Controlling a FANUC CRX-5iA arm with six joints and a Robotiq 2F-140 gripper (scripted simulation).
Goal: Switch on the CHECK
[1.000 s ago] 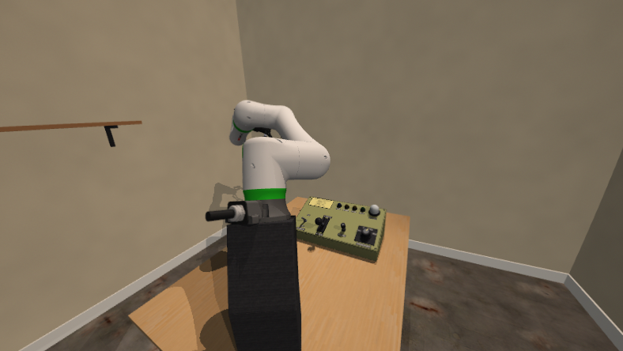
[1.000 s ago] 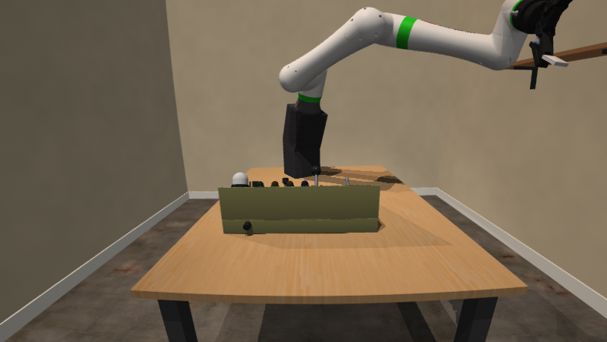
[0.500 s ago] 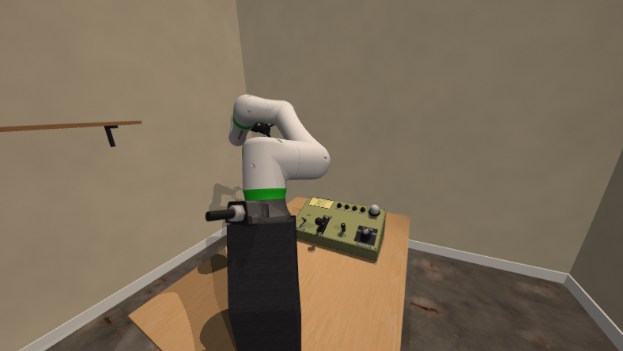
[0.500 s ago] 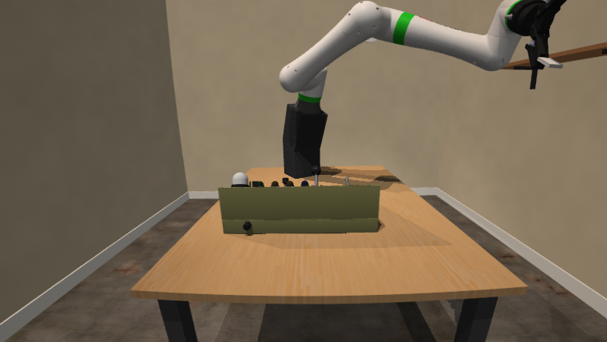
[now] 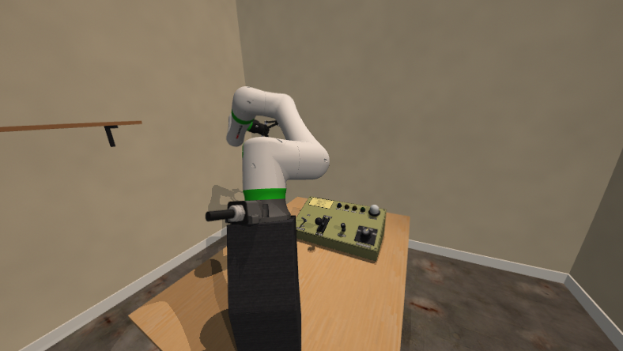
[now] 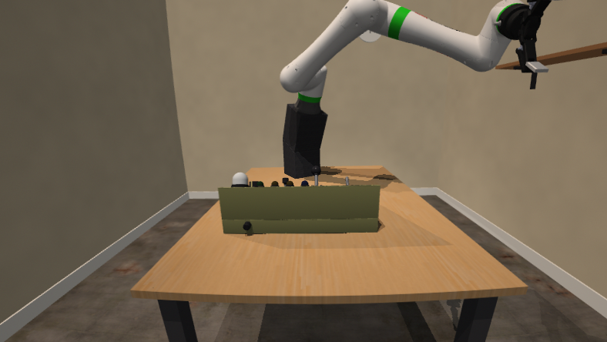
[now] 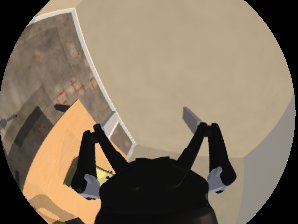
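Observation:
An olive console (image 5: 336, 242) (image 6: 299, 208) stands on the wooden table (image 5: 349, 296) (image 6: 323, 263). Its top carries a yellow plate (image 5: 320, 202), a row of small black knobs (image 5: 349, 208), a white dome (image 5: 374, 210) (image 6: 239, 178), a black lever (image 5: 320, 223) (image 6: 316, 170), small toggles (image 5: 342, 227) and a joystick (image 5: 366, 232). The labels are too small to read, so I cannot tell which control is CHECK. My gripper (image 5: 270, 124) (image 6: 535, 38) (image 7: 150, 114) is open and empty. It is high up and far from the console, facing the wall.
The arm stands on a black pedestal (image 5: 261, 278) (image 6: 302, 144) at the table's edge beside the console. A brown wall shelf (image 5: 69, 125) (image 6: 565, 54) with a black bracket hangs close to the gripper. Walls close in on the table on at least three sides.

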